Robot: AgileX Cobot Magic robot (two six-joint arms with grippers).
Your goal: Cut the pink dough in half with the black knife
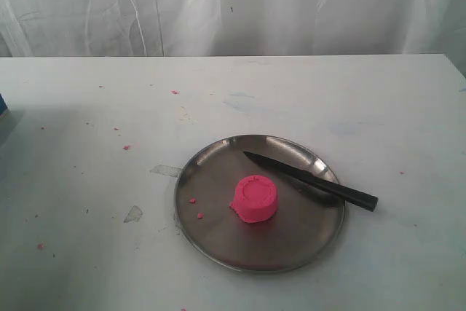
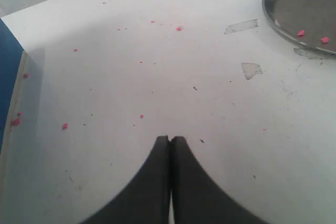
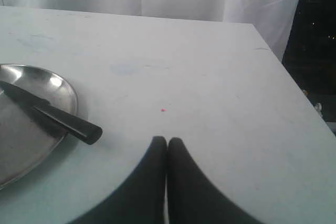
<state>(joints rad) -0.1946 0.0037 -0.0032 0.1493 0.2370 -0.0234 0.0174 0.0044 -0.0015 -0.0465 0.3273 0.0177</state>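
Note:
The pink dough [image 1: 255, 199], a whole round puck with a ringed top, sits near the middle of the steel plate [image 1: 211, 234]. The black knife [image 1: 313, 180] lies across the plate's far right side, blade tip toward the plate's middle, handle overhanging the right rim; the right wrist view shows its handle end [image 3: 73, 125] over the plate rim [image 3: 71, 95]. Neither gripper appears in the exterior view. My left gripper [image 2: 170, 139] is shut and empty above bare table, away from the plate [image 2: 278, 24]. My right gripper [image 3: 167, 140] is shut and empty, to the side of the knife handle.
Small pink crumbs [image 1: 195, 207] lie on the plate's left part and are scattered over the white table [image 1: 109, 129]. Grey scuff patches [image 1: 134, 214] mark the table left of the plate. A blue object [image 2: 8, 77] stands at the table's left edge. The table's right edge [image 3: 294, 93] drops off.

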